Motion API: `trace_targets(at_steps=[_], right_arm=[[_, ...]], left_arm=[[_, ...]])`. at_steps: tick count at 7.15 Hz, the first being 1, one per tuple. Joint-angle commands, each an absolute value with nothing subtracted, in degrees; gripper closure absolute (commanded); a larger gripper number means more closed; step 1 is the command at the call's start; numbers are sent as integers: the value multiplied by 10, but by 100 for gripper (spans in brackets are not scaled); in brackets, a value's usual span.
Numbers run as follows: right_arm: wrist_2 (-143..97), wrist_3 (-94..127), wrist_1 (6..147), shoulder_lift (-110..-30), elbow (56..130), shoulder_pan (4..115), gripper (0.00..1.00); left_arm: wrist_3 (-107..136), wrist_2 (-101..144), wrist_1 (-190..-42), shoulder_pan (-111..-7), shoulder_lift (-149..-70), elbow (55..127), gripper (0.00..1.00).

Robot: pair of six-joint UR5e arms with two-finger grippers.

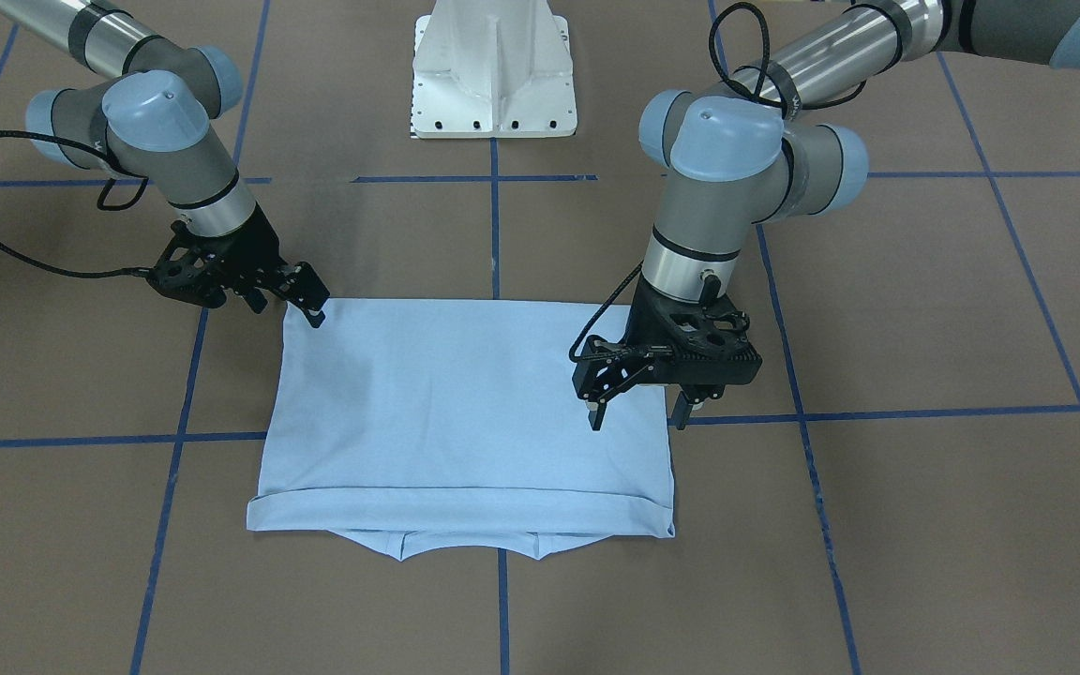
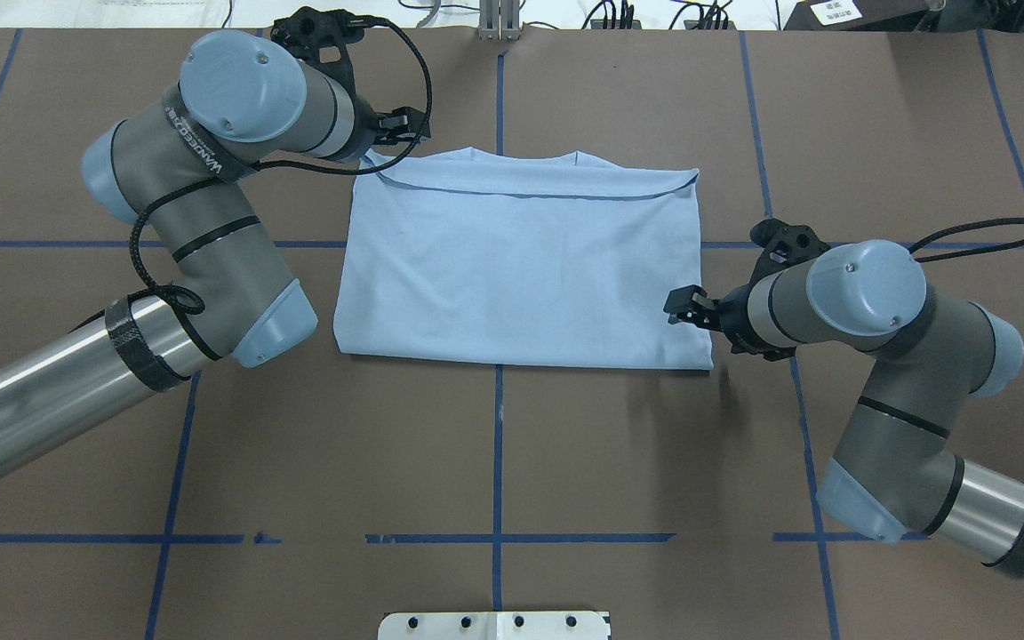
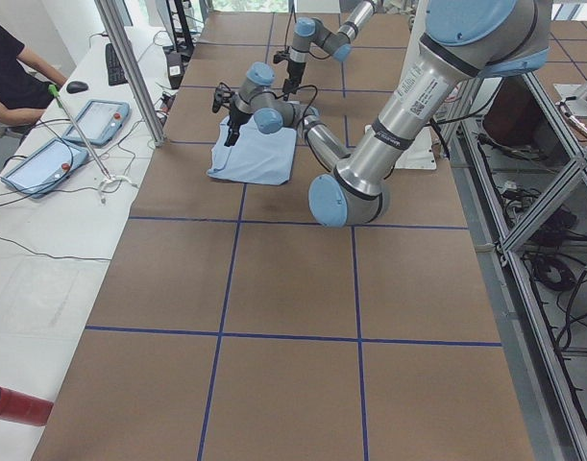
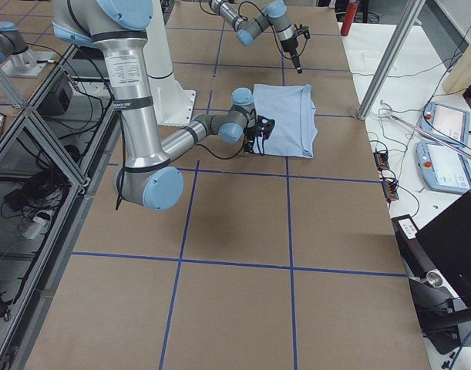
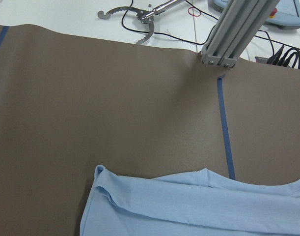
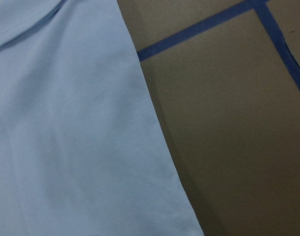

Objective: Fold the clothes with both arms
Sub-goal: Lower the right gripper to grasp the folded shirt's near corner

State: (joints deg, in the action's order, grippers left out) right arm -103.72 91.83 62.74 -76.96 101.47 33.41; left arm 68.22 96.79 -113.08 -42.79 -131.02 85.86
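The light blue clothes (image 1: 465, 403) lie flat on the brown table, folded in half into a rectangle, with the collar edge (image 2: 521, 158) peeking out on the far side. My left gripper (image 1: 638, 417) hangs open high above the shirt's far corner on my left side (image 2: 401, 124), holding nothing. My right gripper (image 1: 310, 305) sits low at the shirt's near corner on my right side (image 2: 685, 308), open, with the cloth lying flat beside it. The left wrist view shows the folded far corner (image 5: 105, 182). The right wrist view shows the shirt's side edge (image 6: 154, 128). No fingers appear in either wrist view.
Blue tape lines (image 2: 499, 444) grid the brown table. The white pedestal base (image 1: 493, 75) stands behind the shirt on the robot's side. A metal post (image 5: 238, 29) and loose tools (image 5: 135, 12) lie past the table's far edge, where a seated person (image 3: 14, 77) has tablets (image 3: 96, 120).
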Motion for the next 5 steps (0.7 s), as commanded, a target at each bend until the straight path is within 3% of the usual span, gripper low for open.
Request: trace_targets(at_steps=[1,4,5], right_arm=[[-1031,918,628,-773,1009,321,14],[-1034,913,628,-770,999,319,100],[-1034,911,628,-771,999,317,100]], left_arm=[[682,968,-1135,-425,-1300,860,1],[680,965,-1138,-424,-1299,855,1],[680,964,-1137,-417,-1298,855,1]])
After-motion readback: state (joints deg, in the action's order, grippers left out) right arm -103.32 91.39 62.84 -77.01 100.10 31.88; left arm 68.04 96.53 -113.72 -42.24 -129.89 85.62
